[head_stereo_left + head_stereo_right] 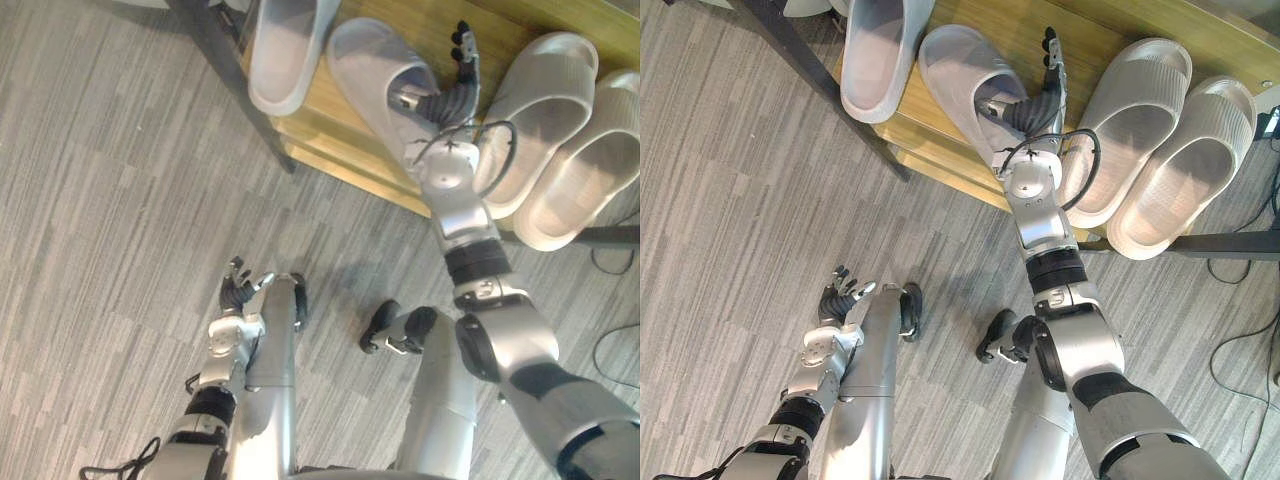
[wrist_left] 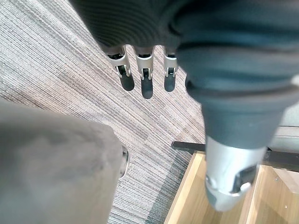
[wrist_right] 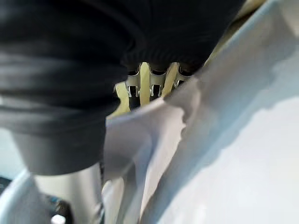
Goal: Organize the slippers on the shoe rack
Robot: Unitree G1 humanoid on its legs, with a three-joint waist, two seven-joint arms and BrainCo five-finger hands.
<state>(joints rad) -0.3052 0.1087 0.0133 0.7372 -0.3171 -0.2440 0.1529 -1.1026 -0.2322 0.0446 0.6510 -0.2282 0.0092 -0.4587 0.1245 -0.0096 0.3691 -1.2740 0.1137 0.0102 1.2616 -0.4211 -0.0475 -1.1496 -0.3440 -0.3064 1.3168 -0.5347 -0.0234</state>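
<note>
Near the shelf [image 1: 330, 135] edge, right robot hand [image 1: 452, 97] is open around angled slipper [image 1: 365, 60]

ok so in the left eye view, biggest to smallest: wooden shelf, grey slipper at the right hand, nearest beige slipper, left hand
1. wooden shelf
2. beige slipper and grey slipper: about alike; the right hand open at the grey one hides part of it, so unranked
3. left hand, smallest

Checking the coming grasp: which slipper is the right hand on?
The grey slipper second from the robot's left, lying askew: the right hand has its thumb inside, fingers along its side.
</note>
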